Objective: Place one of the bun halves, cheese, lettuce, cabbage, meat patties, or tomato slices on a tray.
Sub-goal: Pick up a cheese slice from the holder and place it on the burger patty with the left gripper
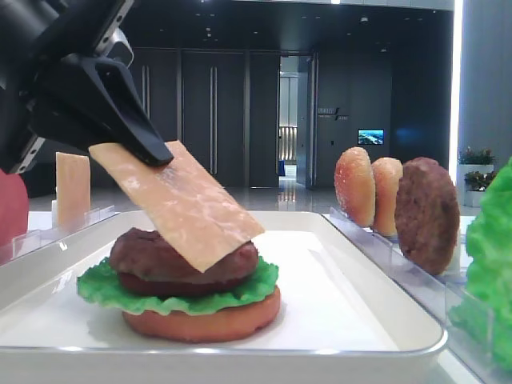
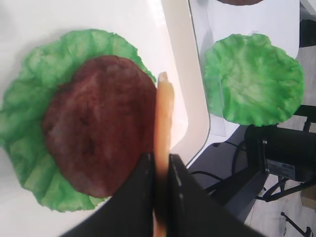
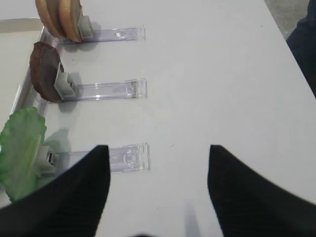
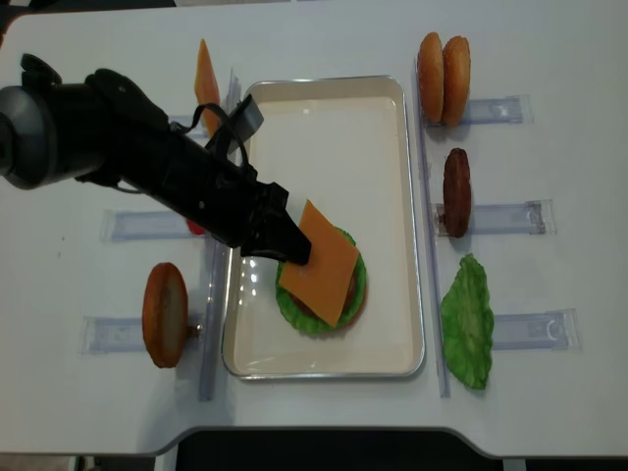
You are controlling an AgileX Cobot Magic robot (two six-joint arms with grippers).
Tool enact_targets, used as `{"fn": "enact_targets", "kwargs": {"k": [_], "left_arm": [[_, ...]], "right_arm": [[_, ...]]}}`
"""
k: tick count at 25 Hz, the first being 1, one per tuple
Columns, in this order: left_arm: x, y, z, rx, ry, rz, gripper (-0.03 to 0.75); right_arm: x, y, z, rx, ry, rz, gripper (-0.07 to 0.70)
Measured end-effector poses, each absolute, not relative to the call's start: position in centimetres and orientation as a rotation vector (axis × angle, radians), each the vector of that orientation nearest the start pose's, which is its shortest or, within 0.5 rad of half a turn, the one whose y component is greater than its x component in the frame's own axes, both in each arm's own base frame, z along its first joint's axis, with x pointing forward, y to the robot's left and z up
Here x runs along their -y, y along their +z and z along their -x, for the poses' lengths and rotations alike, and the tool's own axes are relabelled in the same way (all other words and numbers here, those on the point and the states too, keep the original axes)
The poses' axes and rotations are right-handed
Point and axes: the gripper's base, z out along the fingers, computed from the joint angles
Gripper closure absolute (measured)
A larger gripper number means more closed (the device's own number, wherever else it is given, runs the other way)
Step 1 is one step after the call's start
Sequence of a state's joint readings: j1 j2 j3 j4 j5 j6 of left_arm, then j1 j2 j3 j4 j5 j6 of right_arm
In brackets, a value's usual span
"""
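Observation:
My left gripper [image 4: 287, 244] is shut on one edge of a pale orange cheese slice [image 4: 319, 263]. The cheese [image 1: 188, 204] slants down from the gripper [image 1: 157, 152], and its low end lies against a brown meat patty [image 1: 144, 252]. That patty sits on green lettuce [image 1: 100, 288] over a flat bun half [image 1: 200, 318] on the white tray [image 4: 334, 118]. In the left wrist view the cheese [image 2: 163, 111] shows edge-on between the shut fingers [image 2: 143, 185], beside the patty [image 2: 98, 138]. My right gripper [image 3: 157, 147] is open over bare table with nothing between its fingers.
Clear racks right of the tray hold two bun halves [image 4: 443, 65], a patty [image 4: 456, 191] and a lettuce leaf [image 4: 467, 319]. Left racks hold another cheese slice [image 4: 205, 83], a bun half [image 4: 165, 314] and a red piece [image 1: 10, 210], mostly hidden by my arm.

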State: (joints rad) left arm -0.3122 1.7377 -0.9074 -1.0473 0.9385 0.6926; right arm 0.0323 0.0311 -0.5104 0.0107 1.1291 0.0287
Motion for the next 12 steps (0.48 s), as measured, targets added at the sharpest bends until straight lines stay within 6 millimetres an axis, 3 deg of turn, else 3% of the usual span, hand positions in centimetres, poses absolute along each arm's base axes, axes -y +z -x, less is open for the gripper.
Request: {"fn": "enact_targets", "kwargs": {"k": [12], "left_arm": [[15.17,17.74,-26.74,-2.807,-1.171,-0.412,0.683]], "right_arm": [[-0.07,27.49,0.44,-2.134,0.049,0.005,0.216]]}}
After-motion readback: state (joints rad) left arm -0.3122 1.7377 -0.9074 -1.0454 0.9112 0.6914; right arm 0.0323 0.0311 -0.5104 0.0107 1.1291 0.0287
